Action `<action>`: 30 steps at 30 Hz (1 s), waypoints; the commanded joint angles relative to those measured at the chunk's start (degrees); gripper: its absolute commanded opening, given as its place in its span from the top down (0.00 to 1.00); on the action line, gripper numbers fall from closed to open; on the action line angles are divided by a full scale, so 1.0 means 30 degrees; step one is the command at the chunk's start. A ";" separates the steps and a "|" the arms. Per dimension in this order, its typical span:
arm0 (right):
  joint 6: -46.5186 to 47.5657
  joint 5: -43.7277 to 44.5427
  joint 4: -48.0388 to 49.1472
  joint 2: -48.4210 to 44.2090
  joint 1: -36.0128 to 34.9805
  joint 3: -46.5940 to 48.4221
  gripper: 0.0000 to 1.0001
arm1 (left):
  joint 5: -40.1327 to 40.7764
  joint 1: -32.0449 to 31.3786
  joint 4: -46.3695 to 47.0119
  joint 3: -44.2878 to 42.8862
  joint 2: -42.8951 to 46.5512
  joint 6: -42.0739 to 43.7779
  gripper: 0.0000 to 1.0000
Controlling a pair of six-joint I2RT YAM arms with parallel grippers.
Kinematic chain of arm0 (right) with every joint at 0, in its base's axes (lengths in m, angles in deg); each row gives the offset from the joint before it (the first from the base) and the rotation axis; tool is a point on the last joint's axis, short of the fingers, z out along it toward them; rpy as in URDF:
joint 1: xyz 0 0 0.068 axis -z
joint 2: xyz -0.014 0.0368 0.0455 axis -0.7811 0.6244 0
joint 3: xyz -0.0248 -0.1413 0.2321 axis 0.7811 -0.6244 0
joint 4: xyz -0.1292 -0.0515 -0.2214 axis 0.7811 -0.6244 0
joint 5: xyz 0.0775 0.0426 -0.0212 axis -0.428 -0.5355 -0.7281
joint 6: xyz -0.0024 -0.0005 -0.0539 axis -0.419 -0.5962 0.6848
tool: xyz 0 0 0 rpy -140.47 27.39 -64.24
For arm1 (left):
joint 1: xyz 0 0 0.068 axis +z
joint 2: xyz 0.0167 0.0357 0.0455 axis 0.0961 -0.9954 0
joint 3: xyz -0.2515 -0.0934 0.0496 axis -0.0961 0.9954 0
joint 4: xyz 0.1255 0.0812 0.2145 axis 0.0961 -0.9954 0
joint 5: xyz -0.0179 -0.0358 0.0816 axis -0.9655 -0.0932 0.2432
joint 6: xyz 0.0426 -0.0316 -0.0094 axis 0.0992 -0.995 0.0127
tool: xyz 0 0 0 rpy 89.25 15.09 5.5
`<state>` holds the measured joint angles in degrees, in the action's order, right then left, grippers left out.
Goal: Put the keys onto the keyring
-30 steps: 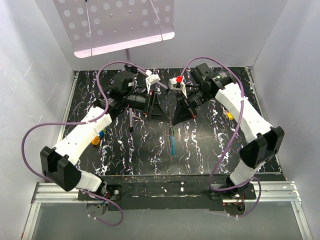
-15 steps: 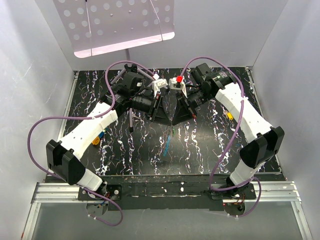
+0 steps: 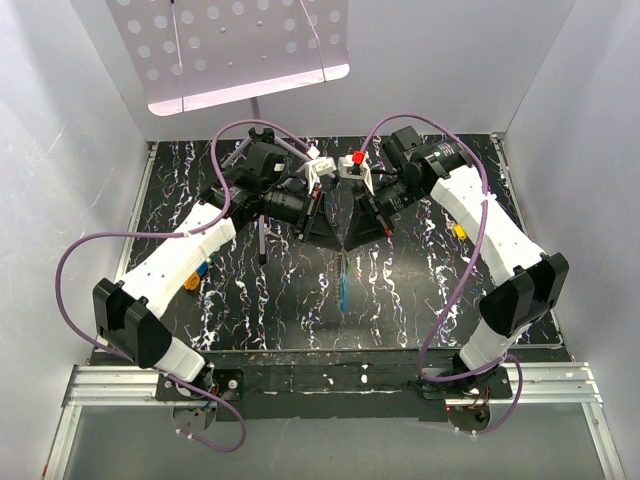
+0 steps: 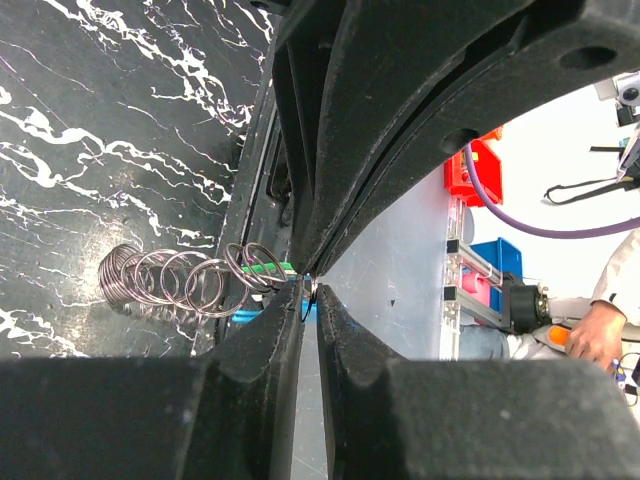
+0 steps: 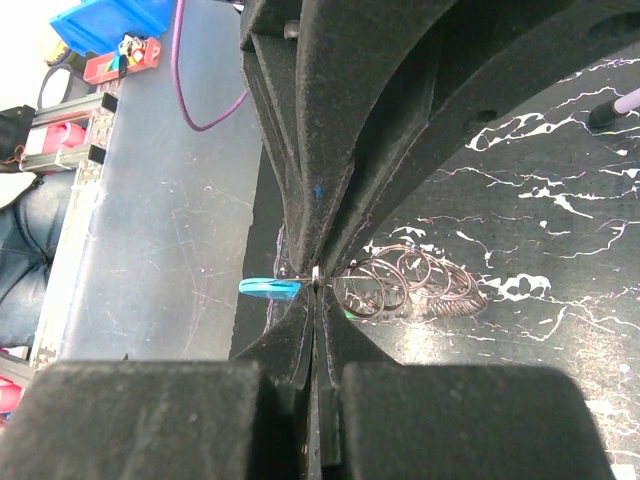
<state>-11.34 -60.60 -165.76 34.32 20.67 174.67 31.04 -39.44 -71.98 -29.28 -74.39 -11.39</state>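
Both grippers meet above the middle of the table, tip to tip. My right gripper (image 3: 349, 243) (image 5: 315, 283) is shut on the thin silvery keyring (image 5: 316, 272), whose light-blue tag (image 5: 270, 288) (image 3: 343, 288) hangs below. My left gripper (image 3: 335, 238) (image 4: 309, 296) has its jaws almost together, closing on the same ring wire (image 4: 312, 294) at the tips. A coil of linked wire rings (image 4: 180, 280) (image 5: 410, 280) trails from the ring. A bit of bright green, the key (image 4: 265, 268) (image 5: 348, 313), shows beside the tips, mostly hidden.
A purple rod (image 3: 262, 238) stands just left of the left gripper. Small yellow and blue pieces (image 3: 200, 270) lie at the table's left, a yellow one (image 3: 460, 230) at the right. A white perforated panel (image 3: 235, 50) hangs at the back.
My left arm shifted a little, its tips still beside the right gripper's, and its jaws closed down. The blue tag swung a little. The right arm stayed put.
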 commanded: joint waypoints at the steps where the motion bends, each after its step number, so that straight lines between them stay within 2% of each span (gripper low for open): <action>1: -0.0237 -0.1030 -0.0791 -0.0164 0.0096 0.0231 0.99 | -0.0488 -0.0086 -0.0485 -0.0739 -0.0037 0.0296 0.89; 5: -0.0325 -0.1148 -0.0732 -0.0164 0.0096 0.0202 0.99 | -0.0574 -0.0115 -0.0690 -0.0739 -0.0182 0.0472 0.89; 8: -0.0471 -0.1264 -0.0645 -0.0193 0.0096 0.0260 0.99 | -0.0897 -0.0115 -0.0720 -0.0681 -0.0184 0.0677 1.00; 11: -0.0676 -0.1440 -0.0557 -0.0281 0.0154 0.0289 0.99 | -0.0693 -0.0115 -0.0749 -0.0447 0.0166 0.1202 1.00; 12: -0.0735 -0.1499 -0.0585 -0.0339 0.0184 0.0347 0.93 | -0.0576 -0.0115 -0.0488 -0.0214 0.0400 0.1408 1.00; 15: -0.0533 -0.1559 -0.0964 -0.0515 0.0592 0.0756 0.67 | -0.0401 -0.0086 0.1147 0.1043 0.1861 0.2081 1.00; 17: 0.0925 -0.1325 -0.2364 -0.0399 0.1060 0.1981 0.60 | 0.0125 -0.0086 0.3194 0.2620 0.3295 0.2287 1.00; 19: 0.2771 -0.1235 -0.4733 -0.0019 0.1645 0.4085 0.58 | 0.1001 -0.0086 0.6208 0.4698 0.5139 0.2348 1.00; 21: 0.3100 -0.1846 -0.4892 -0.0045 0.2320 0.5060 0.58 | 0.2025 -0.0057 1.1765 0.7421 0.7481 0.1619 1.00; 24: 0.5817 -0.4158 -0.4863 -0.0981 0.2791 0.4570 0.58 | 0.4366 -0.0056 2.1108 1.1902 1.0093 -0.0223 1.00; 27: 0.7290 -0.6356 -0.4863 -0.1598 0.2821 0.3778 0.58 | 0.6919 -0.0027 2.8701 1.4548 1.0365 -0.3121 1.00; 30: 0.7642 -0.6891 -0.4863 -0.1629 0.2616 0.3659 0.58 | 0.8531 0.0002 3.3862 1.5314 0.9167 -0.6371 1.00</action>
<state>5.45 -73.67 -165.74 30.54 29.37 186.43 45.59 -39.49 -5.16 13.91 -43.16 -16.79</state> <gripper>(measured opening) 0.424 0.012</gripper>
